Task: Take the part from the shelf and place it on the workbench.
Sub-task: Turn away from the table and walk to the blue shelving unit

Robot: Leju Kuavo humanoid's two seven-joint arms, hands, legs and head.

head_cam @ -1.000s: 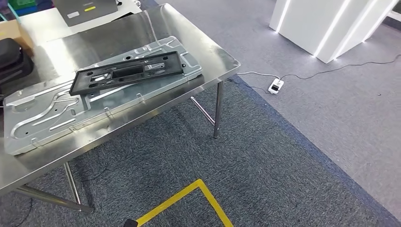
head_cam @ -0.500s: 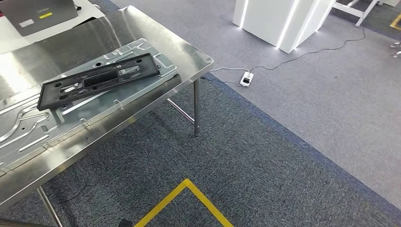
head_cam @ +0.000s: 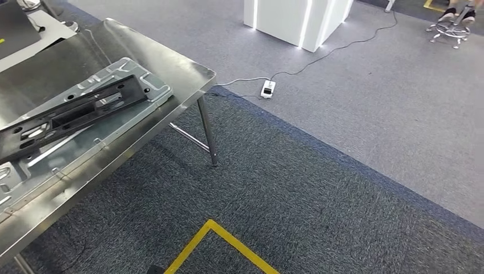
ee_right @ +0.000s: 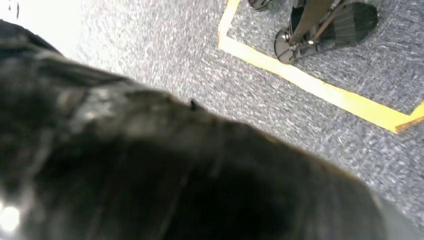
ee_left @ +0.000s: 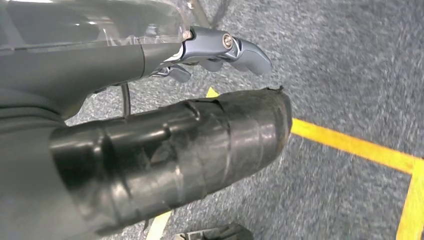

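black part [head_cam: 68,114] flat on grey plate [head_cam: 122,71] on worktop [head_cam: 171,63], cut off at frame edge. left robot hand [ee_left: 200,100] holding nothing, fingers loosely curled. right robot hand [ee_right: 175,165] a dark blur, grip unreadable.

No text, label, brand or number can be read anywhere. The only marking is the yellow tape line on the dark grey carpet floor [head_cam: 220,245], which bends at a corner and carries no lettering; it appears in the head view and in both wrist views. The small yellow mark on the dark flat object at the far edge of the shiny steel counter [head_cam: 177,65] is cut off by the frame and too small to make out.
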